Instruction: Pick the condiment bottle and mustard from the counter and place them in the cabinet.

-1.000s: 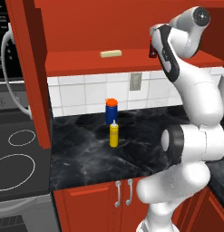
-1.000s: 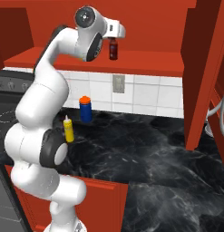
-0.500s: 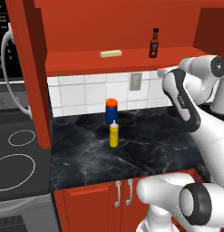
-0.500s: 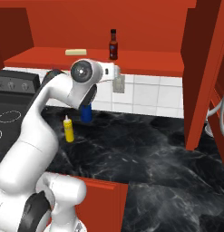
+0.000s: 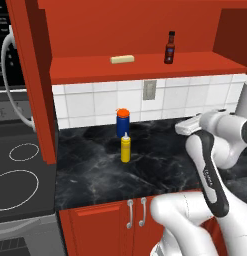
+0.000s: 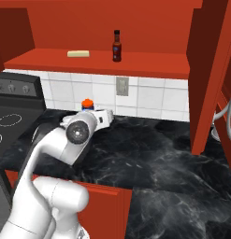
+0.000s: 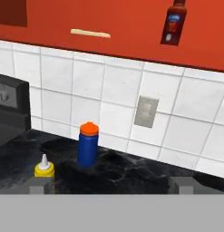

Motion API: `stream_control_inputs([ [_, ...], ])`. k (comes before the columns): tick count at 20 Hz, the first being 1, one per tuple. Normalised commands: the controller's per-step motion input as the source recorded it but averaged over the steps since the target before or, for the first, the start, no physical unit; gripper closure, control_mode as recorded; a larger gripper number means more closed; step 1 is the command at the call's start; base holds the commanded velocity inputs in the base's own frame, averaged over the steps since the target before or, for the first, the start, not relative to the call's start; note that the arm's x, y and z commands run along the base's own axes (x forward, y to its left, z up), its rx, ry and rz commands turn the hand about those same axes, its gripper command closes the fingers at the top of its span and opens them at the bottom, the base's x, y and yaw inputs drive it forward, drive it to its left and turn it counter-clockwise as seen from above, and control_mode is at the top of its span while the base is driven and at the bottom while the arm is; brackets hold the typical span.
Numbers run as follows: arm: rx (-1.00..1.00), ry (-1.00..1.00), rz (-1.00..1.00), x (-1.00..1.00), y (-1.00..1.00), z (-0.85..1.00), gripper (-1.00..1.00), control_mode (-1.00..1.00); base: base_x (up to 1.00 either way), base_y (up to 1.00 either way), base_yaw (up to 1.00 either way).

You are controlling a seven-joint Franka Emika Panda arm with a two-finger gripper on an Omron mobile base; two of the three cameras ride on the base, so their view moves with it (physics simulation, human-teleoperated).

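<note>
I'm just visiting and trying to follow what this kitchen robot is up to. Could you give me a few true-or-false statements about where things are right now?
1. The condiment bottle stands upright on the cabinet shelf. True.
2. The mustard is on the shelf too. False: it stands on the counter, in front of the blue canister.
3. The gripper holds the mustard. False: its fingers are apart with nothing between them, and the mustard is off to one side in the hand view.
4. A pale flat block lies on the shelf, apart from the condiment bottle. True.
5. The blue canister has a black cap. False: its lid is orange.
</note>
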Motion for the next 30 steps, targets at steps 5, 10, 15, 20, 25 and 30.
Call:
stream_control_inputs([
  [5, 0.00, 0.01, 0.10, -0.14, 0.46, -0.83, -1.00, -1.00, 0.00, 0.00, 0.00],
  [10, 0.01, 0.04, 0.10, 0.05, 0.49, -0.68, -1.00, -1.00, 0.00, 0.00, 0.00],
  [15, 0.05, 0.06, 0.09, 0.18, 0.37, -0.50, -1.00, -1.00, 0.00, 0.00, 0.00],
  [20, 0.05, 0.03, 0.07, 0.33, 0.49, -0.53, -1.00, -1.00, 0.00, 0.00, 0.00],
  [25, 0.05, 0.00, 0.02, 0.40, 0.40, -0.36, -1.00, -1.00, 0.00, 0.00, 0.00],
  [30, 0.00, 0.01, 0.00, 0.35, 0.29, -0.16, -1.00, -1.00, 0.00, 0.00, 0.00],
])
